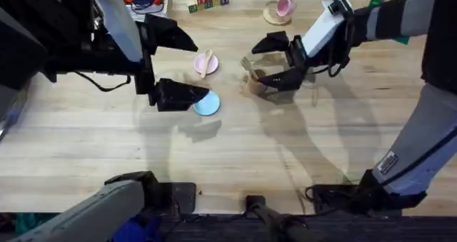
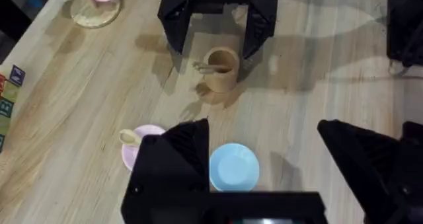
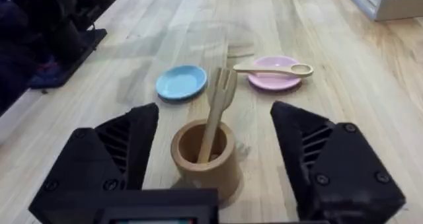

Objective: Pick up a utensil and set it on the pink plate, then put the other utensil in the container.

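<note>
Fork: the pale wooden fork [image 3: 217,112] stands in the brown container [image 3: 203,159], prongs up, handle leaning on the rim.
Spoon: the spoon [image 3: 274,69] lies flat across the pink plate [image 3: 272,81], beside the blue plate [image 3: 180,82].
Right gripper [image 1: 278,60]: fingers spread wide either side of the container, touching nothing.
Left gripper [image 1: 173,65]: fingers wide apart near both plates, empty.

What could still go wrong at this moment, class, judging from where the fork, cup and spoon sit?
1. The fork leans in the small wooden cup, between the right gripper's open fingers; pulling away carelessly might tip the cup.
2. The spoon overhangs the pink plate, so a nudge from the left gripper could knock it off.
</note>
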Robot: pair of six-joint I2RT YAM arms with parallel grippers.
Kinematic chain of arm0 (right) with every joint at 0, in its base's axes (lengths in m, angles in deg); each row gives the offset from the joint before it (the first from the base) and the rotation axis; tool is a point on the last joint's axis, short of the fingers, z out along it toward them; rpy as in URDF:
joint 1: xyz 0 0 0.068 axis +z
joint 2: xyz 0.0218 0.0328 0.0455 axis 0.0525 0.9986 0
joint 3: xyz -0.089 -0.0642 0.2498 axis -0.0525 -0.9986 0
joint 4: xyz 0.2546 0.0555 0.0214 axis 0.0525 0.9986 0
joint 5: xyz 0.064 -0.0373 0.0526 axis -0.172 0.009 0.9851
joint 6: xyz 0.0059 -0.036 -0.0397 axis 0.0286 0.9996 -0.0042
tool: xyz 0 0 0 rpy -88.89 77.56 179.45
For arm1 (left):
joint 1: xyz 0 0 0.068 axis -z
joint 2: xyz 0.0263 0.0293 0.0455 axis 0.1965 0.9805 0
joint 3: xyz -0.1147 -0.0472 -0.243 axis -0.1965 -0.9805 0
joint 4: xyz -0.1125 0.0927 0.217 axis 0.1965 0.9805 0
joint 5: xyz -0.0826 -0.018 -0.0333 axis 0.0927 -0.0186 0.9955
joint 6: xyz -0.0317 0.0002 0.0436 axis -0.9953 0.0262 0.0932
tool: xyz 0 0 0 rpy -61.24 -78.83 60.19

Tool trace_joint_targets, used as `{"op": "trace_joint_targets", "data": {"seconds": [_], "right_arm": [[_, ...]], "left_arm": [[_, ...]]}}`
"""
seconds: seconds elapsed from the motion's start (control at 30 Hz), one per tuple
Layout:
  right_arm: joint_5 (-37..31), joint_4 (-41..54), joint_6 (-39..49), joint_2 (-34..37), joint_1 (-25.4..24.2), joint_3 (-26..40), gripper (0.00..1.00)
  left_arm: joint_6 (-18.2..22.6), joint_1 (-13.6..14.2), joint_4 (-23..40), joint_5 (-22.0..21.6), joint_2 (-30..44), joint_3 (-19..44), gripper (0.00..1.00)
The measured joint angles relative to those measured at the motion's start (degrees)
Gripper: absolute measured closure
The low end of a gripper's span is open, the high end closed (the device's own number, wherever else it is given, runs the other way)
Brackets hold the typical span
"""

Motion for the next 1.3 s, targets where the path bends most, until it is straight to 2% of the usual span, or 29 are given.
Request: {"op": "trace_joint_targets", "data": {"seconds": [0.27,0.53,0.87,1.3], "right_arm": [[-0.7,-0.2,-3.1,0.0,0.0,0.0,0.005],[-10.8,0.0,-15.6,-2.7,0.0,0.0,0.006],[-24.7,1.8,-32.3,-16.8,0.0,0.0,0.006],[-44.1,17.5,-42.1,-39.3,0.0,0.0,0.006]], "left_arm": [[0.0,0.0,0.1,0.0,0.0,0.0,0.008],[0.0,0.0,0.1,0.0,0.0,0.0,0.008],[0.0,0.0,0.1,0.0,0.0,0.0,0.008],[0.0,0.0,0.1,-0.5,0.0,0.0,0.008]]}}
